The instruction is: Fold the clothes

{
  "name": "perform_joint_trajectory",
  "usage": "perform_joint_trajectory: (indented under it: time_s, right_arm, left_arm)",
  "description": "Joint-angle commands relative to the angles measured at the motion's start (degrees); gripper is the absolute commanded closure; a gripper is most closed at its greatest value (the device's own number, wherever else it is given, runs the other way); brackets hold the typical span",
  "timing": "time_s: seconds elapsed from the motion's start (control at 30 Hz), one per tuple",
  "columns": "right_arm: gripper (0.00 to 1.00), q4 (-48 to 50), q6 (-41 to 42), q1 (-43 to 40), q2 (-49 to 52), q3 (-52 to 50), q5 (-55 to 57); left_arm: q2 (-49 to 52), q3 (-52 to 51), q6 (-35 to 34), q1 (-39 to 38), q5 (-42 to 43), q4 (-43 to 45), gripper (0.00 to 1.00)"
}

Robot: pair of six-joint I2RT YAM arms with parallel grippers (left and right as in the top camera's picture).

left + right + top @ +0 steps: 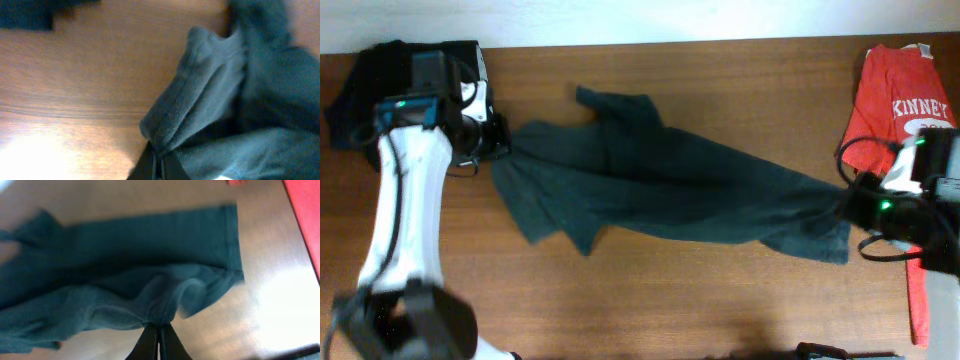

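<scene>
A dark teal shirt point(660, 185) is held stretched above the wooden table between my two grippers. My left gripper point(505, 140) is shut on its left edge; the left wrist view shows the pinched fold point(165, 145) rising from the closed jaws point(159, 165). My right gripper point(848, 205) is shut on the shirt's right edge; the right wrist view shows cloth point(150, 280) bunched at the closed fingertips point(160, 330). A loose flap of the shirt point(560, 235) hangs toward the front.
A red printed shirt point(905, 100) lies at the right edge, partly under my right arm. A dark garment point(380, 75) lies in the far left corner behind my left arm. Bare wood point(670, 300) runs along the front.
</scene>
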Motion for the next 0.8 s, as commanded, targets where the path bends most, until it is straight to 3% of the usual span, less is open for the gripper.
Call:
perform_joint_trajectory:
  time_s: [0.0, 0.1, 0.23, 0.37, 0.47, 0.53, 0.67, 0.77]
  right_arm:
    - [0.96, -0.7, -1.7, -0.2, -0.5, 8.6, -3.6]
    - [0.96, -0.6, -1.7, -0.2, -0.5, 12.8, -5.5]
    - [0.96, 4.4, 0.2, -0.2, 2.1, 13.0, -6.5]
    - [0.96, 17.9, 2.4, 0.2, 12.6, 13.0, -14.7]
    - [0.96, 32.7, 6.5, 2.4, 23.1, 13.8, -22.1]
    - [0.96, 36.2, 7.9, 2.8, 26.0, 15.7, -22.9]
    - [0.96, 33.2, 7.3, 0.5, 28.6, 29.5, -22.9]
    - [0.96, 25.5, 6.2, -5.0, 28.6, 44.3, -22.9]
  left_arm:
    - [-13.0, 1.9, -1.8, -1.1, -0.4, -1.2, 0.99]
    - [-21.5, 1.9, -3.0, -1.5, -0.7, -0.9, 0.99]
    - [-24.0, 1.8, -4.9, -1.5, -0.4, 2.5, 0.99]
    - [-15.8, 1.7, -5.4, -1.5, 2.7, 10.2, 0.99]
    - [-5.0, 2.1, -5.4, -1.5, 4.8, 24.7, 0.99]
    - [-2.9, 4.1, -5.4, -1.5, 5.3, 27.6, 0.99]
    - [-1.7, 19.8, -4.7, -1.5, 2.5, 24.5, 0.99]
    - [-1.7, 34.9, -2.3, -0.7, 2.0, 18.0, 0.99]
